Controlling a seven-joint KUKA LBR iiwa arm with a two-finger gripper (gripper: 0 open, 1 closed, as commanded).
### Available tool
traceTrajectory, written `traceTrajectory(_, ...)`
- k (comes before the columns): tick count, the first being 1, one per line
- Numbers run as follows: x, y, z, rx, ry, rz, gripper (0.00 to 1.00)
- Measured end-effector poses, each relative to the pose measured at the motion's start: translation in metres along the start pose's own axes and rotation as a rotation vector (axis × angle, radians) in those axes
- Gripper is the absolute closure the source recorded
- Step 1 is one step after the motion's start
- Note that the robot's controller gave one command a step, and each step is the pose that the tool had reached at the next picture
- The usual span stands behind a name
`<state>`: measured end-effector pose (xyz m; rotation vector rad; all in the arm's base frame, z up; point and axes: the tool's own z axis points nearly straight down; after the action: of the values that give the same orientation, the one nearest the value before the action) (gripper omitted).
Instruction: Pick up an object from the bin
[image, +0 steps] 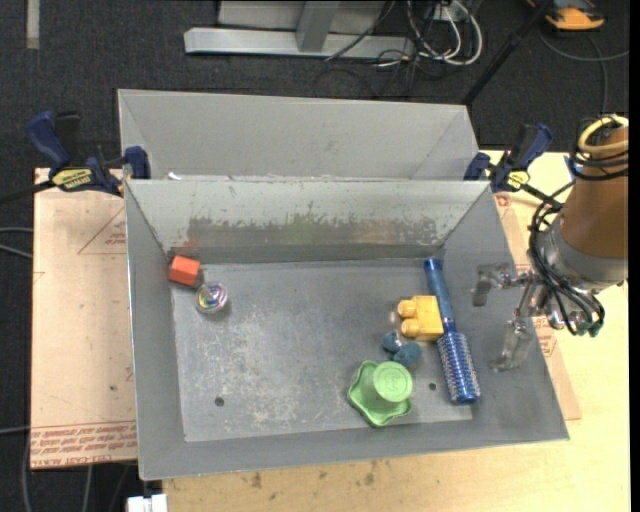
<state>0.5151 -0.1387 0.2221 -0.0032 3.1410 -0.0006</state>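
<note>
- Grey metal bin (300, 230) with a few loose things on its floor; the gripper (498, 322) hangs over the right-hand sloping wall, reaching in from the view's right.
- Its two fingers stand apart, one toward the far wall and one toward the near wall, and nothing is between them.
- Nearest to the jaws is a blue hairbrush (447, 330), lying just beside them on the side toward the bin's middle, at the foot of that sloping wall and apart from the fingers.
- The brush's long axis runs roughly alongside the line between the two fingers: thin handle toward the far wall, bristled head toward the near wall, tilted slightly so the head sits closer to the jaws.
- Beyond the brush from the jaws, touching its handle, sits a yellow block (422, 317); below that are small blue-grey pieces (403, 348) and a green round lid (381, 390).
- Well apart from the jaws, across the floor by the far left corner, are an orange block (185, 271) and a small shiny ball (211, 297).
</note>
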Motion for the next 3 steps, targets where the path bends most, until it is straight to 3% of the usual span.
traceTrajectory(1, -0.042, 0.034, 0.125, -0.005, 0.002, -0.562, 0.0)
traceTrajectory(2, -0.072, 0.03, 0.153, -0.028, 0.019, -0.625, 0.0)
traceTrajectory(3, -0.076, 0.024, 0.15, -0.008, -0.003, -0.629, 1.0)
